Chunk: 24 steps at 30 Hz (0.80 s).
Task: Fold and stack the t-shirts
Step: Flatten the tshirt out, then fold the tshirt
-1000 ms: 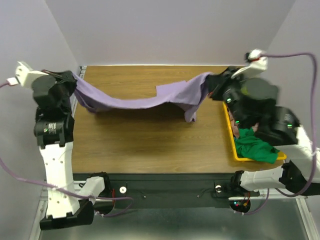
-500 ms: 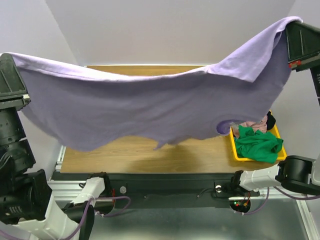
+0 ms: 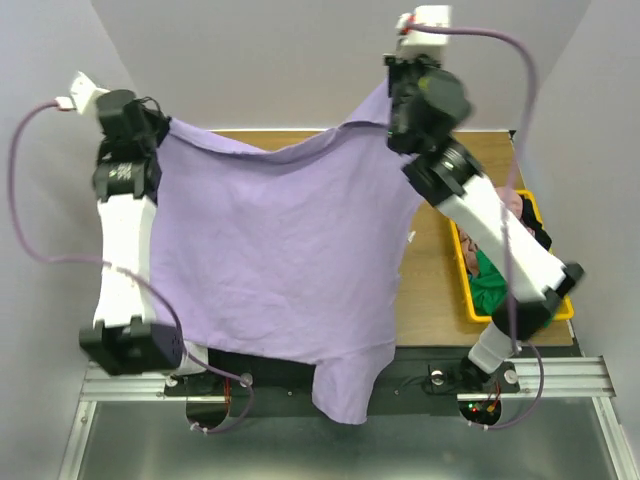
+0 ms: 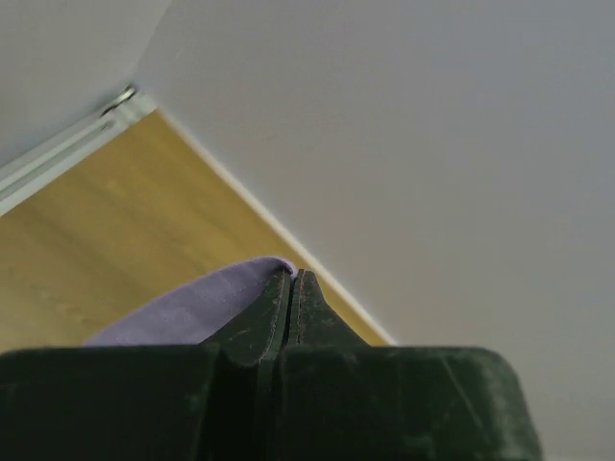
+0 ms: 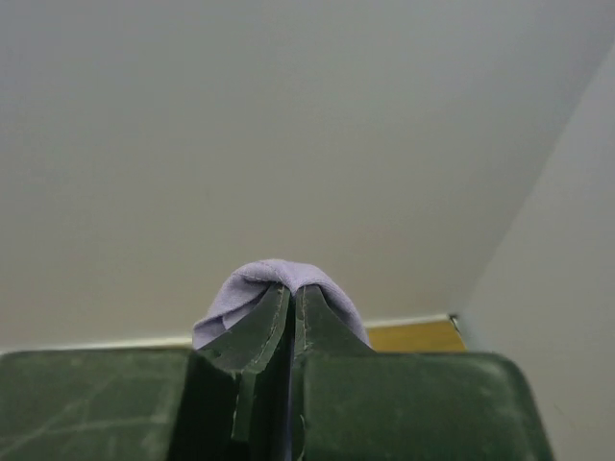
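The lavender t-shirt (image 3: 280, 260) hangs spread wide between both raised arms, draping over the table and past its near edge. My left gripper (image 3: 160, 125) is shut on its left top corner; the cloth shows beside the fingertips in the left wrist view (image 4: 192, 307). My right gripper (image 3: 392, 95) is shut on the right top corner; cloth bulges over the fingertips in the right wrist view (image 5: 279, 283). A green t-shirt (image 3: 487, 290), a pink one (image 3: 512, 205) and a dark one (image 3: 535, 235) lie in the yellow tray (image 3: 560, 310) at the right.
The wooden table (image 3: 430, 300) shows only at the right of the hanging shirt and at the far edge. Grey walls stand close on the left, back and right. The right arm's forearm crosses over the tray.
Both arms swung from very high and wide to nearer the back wall and closer together. The shirt now hangs lower and narrower, its hem past the table's near edge.
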Each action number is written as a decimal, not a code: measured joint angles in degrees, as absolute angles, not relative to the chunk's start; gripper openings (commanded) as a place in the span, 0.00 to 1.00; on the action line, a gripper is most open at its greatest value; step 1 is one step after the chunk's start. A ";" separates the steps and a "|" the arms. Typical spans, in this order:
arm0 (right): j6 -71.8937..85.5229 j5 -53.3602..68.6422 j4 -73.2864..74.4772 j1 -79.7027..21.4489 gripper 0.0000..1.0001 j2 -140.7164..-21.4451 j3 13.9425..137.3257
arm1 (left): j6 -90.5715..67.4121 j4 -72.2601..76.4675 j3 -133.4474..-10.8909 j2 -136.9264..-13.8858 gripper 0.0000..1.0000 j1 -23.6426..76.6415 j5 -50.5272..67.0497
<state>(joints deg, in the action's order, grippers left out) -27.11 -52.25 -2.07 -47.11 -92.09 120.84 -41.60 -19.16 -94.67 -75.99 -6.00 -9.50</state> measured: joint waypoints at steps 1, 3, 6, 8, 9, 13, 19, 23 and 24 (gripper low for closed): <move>-25.67 -51.75 -2.15 -42.76 0.00 -95.70 117.86 | -41.60 -18.55 -92.92 -78.32 0.00 -6.00 -9.98; -22.61 -50.81 -1.78 -38.04 0.00 -100.29 114.37 | -41.60 -17.04 -89.49 -83.83 0.00 -6.02 -10.68; -15.62 -46.89 -0.93 -31.20 0.00 -109.89 111.85 | -41.58 -14.24 -89.43 -93.56 0.00 -6.02 -11.03; -12.64 -44.69 -0.34 -27.92 0.00 -115.04 112.73 | -41.45 -13.78 -93.71 -103.02 0.00 -6.00 -10.87; -10.37 -42.52 -0.36 -25.85 0.00 -119.28 114.28 | -41.32 -13.87 -97.62 -107.94 0.00 -6.02 -10.50; -5.98 -37.26 0.03 -21.06 0.00 -130.69 120.07 | -40.80 -12.73 -112.22 -127.31 0.00 -5.96 -8.54; -1.06 -31.68 1.43 -18.50 0.00 -139.68 123.50 | -40.25 -13.32 -119.09 -138.74 0.00 -5.96 -6.92; 1.61 -29.30 1.56 -18.50 0.00 -137.75 120.77 | -39.46 -12.71 -119.92 -138.89 0.00 -5.98 -6.04; 2.46 -28.51 1.34 -18.50 0.00 -135.44 117.38 | -39.31 -12.27 -119.92 -138.52 0.00 -5.98 -5.78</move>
